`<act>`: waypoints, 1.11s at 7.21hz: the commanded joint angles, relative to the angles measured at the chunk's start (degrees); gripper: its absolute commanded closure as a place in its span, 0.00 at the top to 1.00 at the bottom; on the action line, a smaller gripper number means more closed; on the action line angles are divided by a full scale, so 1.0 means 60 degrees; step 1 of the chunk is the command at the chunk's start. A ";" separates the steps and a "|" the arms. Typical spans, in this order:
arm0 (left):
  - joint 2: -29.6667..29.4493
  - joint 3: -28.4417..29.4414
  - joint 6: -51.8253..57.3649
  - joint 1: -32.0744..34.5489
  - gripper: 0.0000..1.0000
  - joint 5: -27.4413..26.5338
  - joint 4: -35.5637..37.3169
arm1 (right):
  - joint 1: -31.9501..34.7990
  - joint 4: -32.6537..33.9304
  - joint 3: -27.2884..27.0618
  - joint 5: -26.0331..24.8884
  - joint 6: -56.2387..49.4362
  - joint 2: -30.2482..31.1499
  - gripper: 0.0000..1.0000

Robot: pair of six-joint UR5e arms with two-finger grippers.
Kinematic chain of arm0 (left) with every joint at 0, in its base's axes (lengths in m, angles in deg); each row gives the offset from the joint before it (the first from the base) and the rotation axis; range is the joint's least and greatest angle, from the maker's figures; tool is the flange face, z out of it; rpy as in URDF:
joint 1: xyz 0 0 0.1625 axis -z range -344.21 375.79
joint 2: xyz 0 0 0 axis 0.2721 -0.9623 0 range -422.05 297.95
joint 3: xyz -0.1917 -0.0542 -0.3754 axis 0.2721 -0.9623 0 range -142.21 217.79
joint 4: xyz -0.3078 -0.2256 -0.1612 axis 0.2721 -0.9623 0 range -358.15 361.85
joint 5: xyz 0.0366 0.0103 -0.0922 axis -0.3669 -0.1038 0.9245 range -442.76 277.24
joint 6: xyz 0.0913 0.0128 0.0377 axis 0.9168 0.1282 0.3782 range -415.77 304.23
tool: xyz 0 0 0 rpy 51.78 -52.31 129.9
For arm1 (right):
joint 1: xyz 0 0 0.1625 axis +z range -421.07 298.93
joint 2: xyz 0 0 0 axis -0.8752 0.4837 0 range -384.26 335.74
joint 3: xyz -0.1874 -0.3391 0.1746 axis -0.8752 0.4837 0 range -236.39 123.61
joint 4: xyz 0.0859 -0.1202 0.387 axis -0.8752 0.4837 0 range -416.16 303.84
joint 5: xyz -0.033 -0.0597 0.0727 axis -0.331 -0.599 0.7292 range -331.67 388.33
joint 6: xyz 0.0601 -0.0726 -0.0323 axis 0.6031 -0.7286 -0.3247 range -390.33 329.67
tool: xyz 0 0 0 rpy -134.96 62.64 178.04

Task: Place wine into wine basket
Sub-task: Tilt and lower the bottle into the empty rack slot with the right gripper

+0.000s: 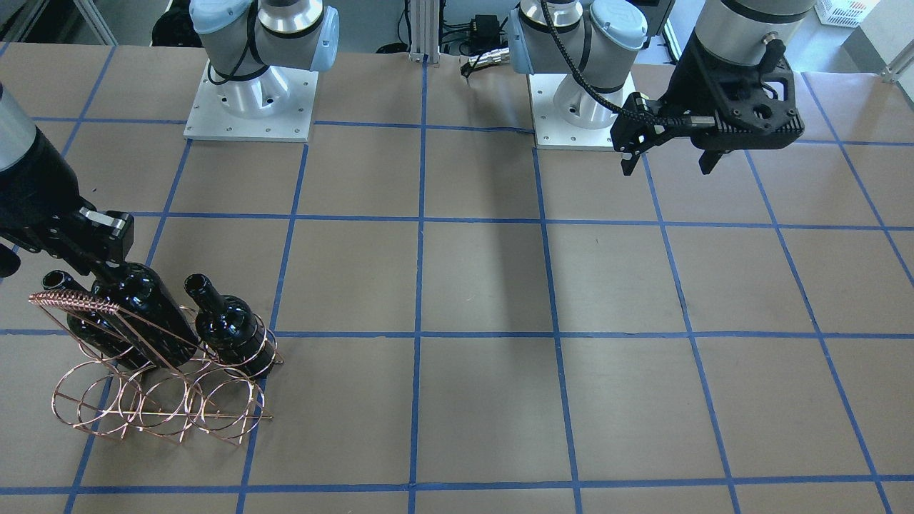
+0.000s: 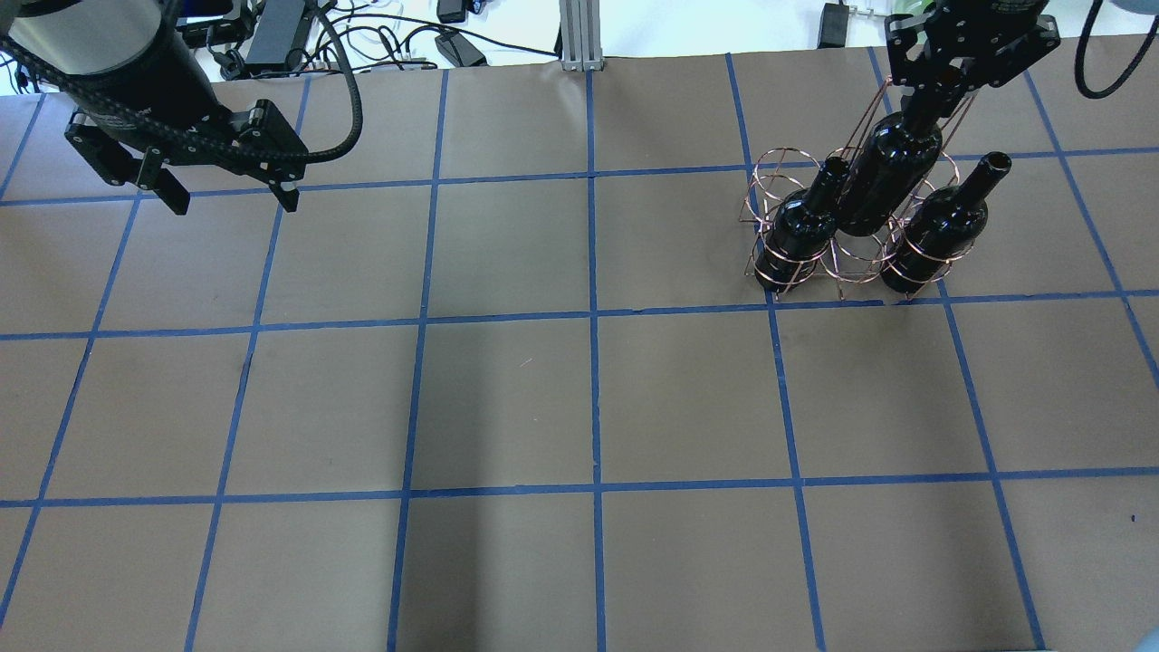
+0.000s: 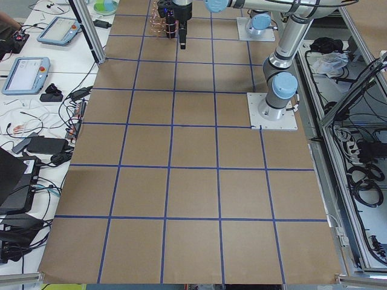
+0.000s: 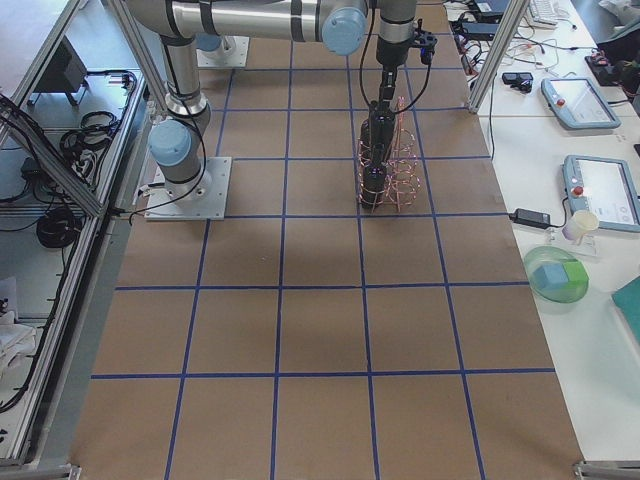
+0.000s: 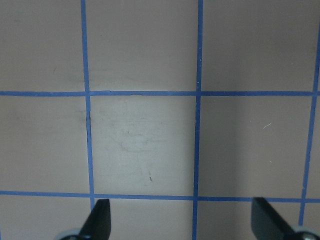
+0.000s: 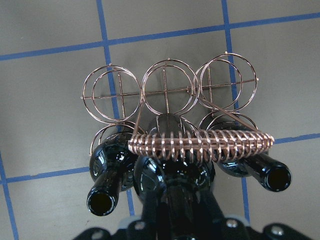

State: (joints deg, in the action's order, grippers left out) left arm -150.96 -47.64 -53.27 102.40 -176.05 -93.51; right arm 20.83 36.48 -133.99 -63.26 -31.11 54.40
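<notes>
Brown paper marked with a grid of blue tape (image 2: pixel 593 317) covers the table (image 2: pixel 507 398); a white side bench (image 3: pixel 63 63) beside it carries a tablet (image 3: pixel 24 72).
The right gripper (image 2: pixel 925 95) pinches the neck of the glossy near-black glass wine bottle (image 2: pixel 892 167). The bottle leans in the middle rings of the copper thin-wire wine basket (image 6: pixel 200 145), between two similar dark bottles (image 2: pixel 797 231). The left gripper (image 2: pixel 233 204) hangs with fingers spread over bare paper, well apart from them.

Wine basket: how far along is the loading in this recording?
Done: two outer bottles stand in the end rings of the wine basket. In hand: the right gripper is shut on the neck of the middle bottle, its body in the centre ring. Remaining: likely final lowering, then release. The left gripper hangs open and empty, far off.
</notes>
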 commanded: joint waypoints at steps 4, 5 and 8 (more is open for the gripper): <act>0.0023 -0.0235 -0.0080 0.0008 1.00 0.0037 0.0029 | -0.0086 0.0102 -0.0017 -0.0043 -0.0061 -0.0102 0.01; 0.0023 -0.0235 -0.0051 0.0008 1.00 0.0037 0.0029 | -0.0115 0.0116 -0.0017 -0.0029 -0.0148 -0.0102 0.01; 0.0037 -0.0250 -0.0021 0.0008 1.00 0.0008 0.0029 | -0.0320 0.0073 -0.0032 0.0102 -0.0428 -0.0059 0.01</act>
State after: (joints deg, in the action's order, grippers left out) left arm -150.80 -49.11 -53.46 102.45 -175.99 -93.34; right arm 19.39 37.07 -134.13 -63.24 -33.32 53.95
